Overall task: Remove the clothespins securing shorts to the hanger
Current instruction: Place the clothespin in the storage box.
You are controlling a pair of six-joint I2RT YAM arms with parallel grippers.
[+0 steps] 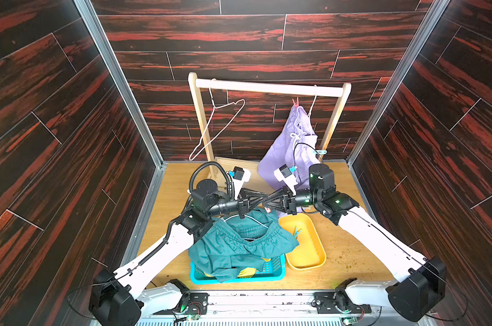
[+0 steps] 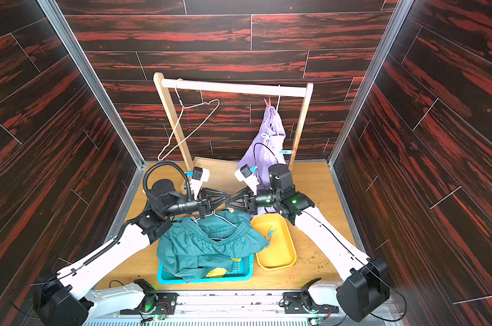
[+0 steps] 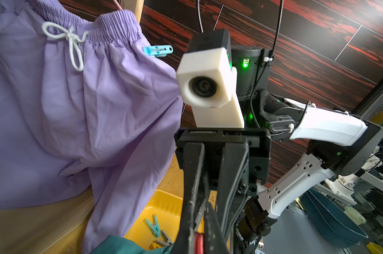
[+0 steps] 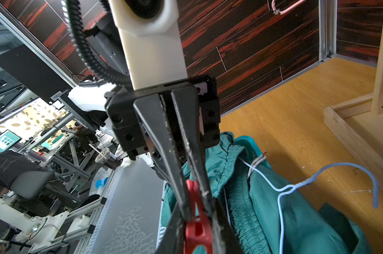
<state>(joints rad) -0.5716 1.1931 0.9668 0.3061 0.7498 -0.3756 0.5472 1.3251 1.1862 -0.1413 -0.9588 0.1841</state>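
Observation:
My two grippers meet tip to tip above the dark teal shorts (image 1: 239, 245), which lie heaped in a blue basket with a light blue wire hanger (image 4: 296, 187) on them. A red clothespin (image 4: 196, 231) sits between both sets of jaws. The left gripper (image 1: 263, 201) is shut on it, and the right gripper (image 4: 197, 211) has its jaws against both sides of it. Lavender shorts (image 1: 290, 146) hang from the wooden rack, held by a red-pink clothespin (image 1: 295, 103) at the top and a light blue clothespin (image 3: 158, 50) at the waistband. Yellow shorts (image 1: 247, 272) peek out under the teal pair.
A yellow tray (image 1: 309, 254) right of the blue basket (image 1: 267, 275) holds loose clothespins (image 1: 297, 232). An empty wire hanger (image 1: 219, 124) dangles at the left of the rack's rail (image 1: 267, 87). The rack's wooden base stands behind the arms. Dark panel walls close in three sides.

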